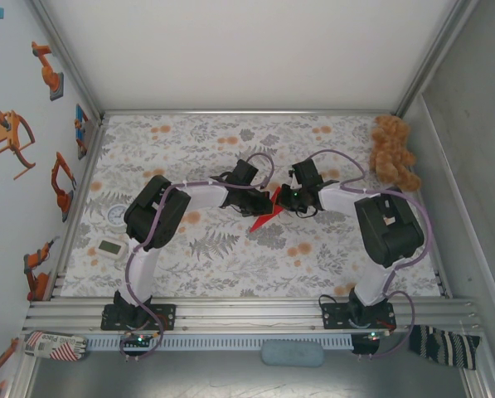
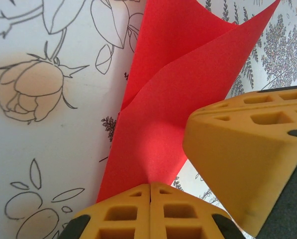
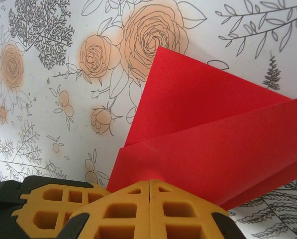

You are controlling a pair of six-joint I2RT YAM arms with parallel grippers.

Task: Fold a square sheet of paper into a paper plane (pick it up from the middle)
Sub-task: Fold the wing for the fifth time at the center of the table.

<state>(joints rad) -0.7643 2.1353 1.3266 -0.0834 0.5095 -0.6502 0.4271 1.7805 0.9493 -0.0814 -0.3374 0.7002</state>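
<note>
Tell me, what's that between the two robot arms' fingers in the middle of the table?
A partly folded red sheet of paper, in the top view. The left arm's fingers and the right arm's fingers both pinch it.

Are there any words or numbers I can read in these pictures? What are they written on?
No words or numbers can be read here.
On the round white dial: the marks are too small to read.
On the small white gadget with a screen: too small to read.
On the red paper: plain, no writing.
On the wall stickers: orange pictures, no letters that I can make out.
</note>
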